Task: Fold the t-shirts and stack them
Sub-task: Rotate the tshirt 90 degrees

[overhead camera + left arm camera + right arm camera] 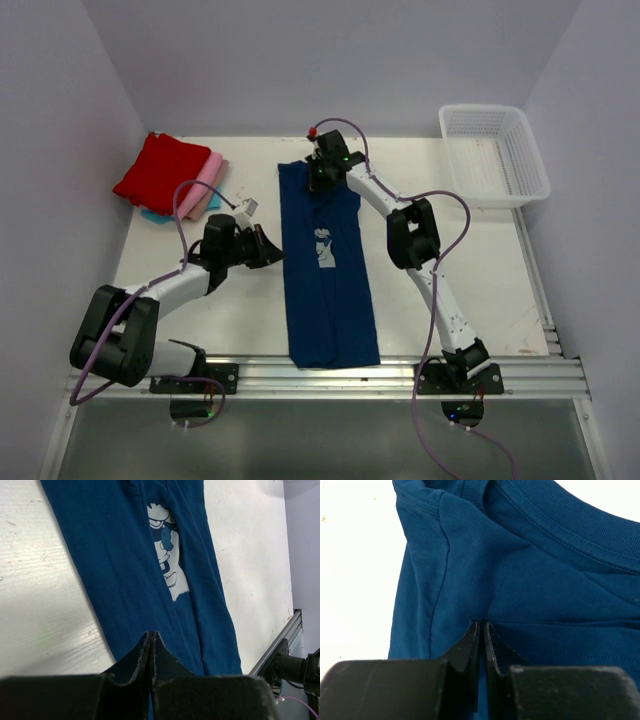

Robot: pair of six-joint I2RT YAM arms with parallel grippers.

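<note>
The navy blue cloth t-shirt [330,290], a long folded strip, lay collar at 12 o'clock. The right gripper [481,624], arm stretched forward, pinched a fold beside the collar. The left gripper [151,635], arm bent, sat closed at its 9 o'clock edge.

bare counter [490,270] right of navy t-shirt [335,300]: passable. obstacles: folded stack [170,175] far left, basket [495,155] far right.

the left pincer [151,636], its fingers pressed together, hangs over the navy t-shirt [115,570] near one long edge. the shirt lies as a folded strip on the white table [40,595], its pale print [167,555] half hidden by a fold.
</note>
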